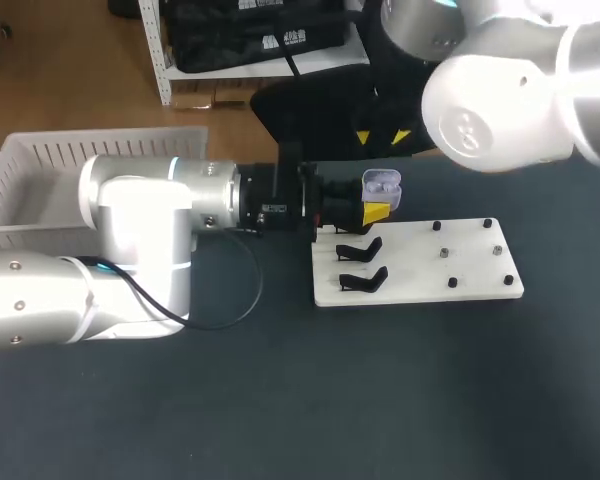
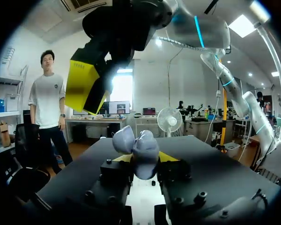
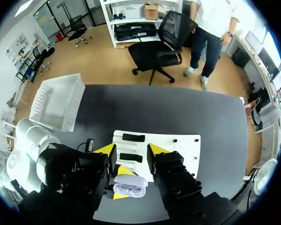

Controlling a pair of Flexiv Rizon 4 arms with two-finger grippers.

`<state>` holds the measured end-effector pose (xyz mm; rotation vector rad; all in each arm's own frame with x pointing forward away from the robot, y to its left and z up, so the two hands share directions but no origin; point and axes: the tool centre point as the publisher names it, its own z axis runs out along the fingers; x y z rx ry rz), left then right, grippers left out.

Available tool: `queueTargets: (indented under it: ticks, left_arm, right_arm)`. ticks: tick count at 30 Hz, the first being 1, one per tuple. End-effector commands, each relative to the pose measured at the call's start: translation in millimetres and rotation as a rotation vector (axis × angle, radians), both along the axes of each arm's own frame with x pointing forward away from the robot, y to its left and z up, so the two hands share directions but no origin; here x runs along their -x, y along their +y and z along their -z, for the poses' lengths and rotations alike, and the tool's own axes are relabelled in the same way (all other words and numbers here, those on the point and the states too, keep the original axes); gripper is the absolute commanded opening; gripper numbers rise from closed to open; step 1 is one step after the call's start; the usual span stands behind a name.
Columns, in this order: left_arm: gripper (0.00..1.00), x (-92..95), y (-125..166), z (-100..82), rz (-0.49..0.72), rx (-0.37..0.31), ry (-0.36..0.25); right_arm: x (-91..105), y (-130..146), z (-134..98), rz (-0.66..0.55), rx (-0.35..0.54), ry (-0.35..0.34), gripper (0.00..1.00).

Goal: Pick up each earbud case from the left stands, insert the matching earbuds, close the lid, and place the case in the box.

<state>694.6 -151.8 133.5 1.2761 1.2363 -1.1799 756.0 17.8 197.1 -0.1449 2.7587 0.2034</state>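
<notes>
The lavender earbud case (image 1: 382, 184) sits clamped between the yellow tips of the left gripper (image 1: 377, 210), its lid open, over the far-left corner of the white board (image 1: 420, 292). The right gripper (image 3: 131, 151) hangs above it with fingers spread, grasping nothing. The case lies below the gap between them. One case is in sight. The board, right of the middle of the table (image 1: 380, 400), carries three black stands (image 1: 361, 250) along its left edge and six small pegs (image 1: 446, 252) across its right half. One white slatted box (image 1: 40, 170) stands at the table's far-left corner
</notes>
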Motion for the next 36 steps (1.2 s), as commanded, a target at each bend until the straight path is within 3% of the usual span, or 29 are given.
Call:
queueTargets:
  ticks: [1, 15, 31, 36]
  left_arm:
    - [0.00, 1.4, 0.0, 0.8, -0.006, 0.004, -0.003]
    - [0.00, 1.4, 0.0, 0.8, -0.006, 0.004, -0.003]
    - [0.00, 1.4, 0.0, 0.8, -0.006, 0.004, -0.003]
    - [0.00, 1.4, 0.0, 0.8, -0.006, 0.004, -0.003]
  right_arm:
    - [-8.6, 1.2, 15.8, 0.017, 0.022, 0.025, 0.40]
    - [24.7, -13.6, 24.7, 0.050, 0.050, 0.061, 0.38]
    - [54.9, -11.0, 22.2, 0.054, 0.044, 0.071, 0.40]
    - [55.6, -24.3, 9.0, 0.130, -0.023, 0.005, 0.49]
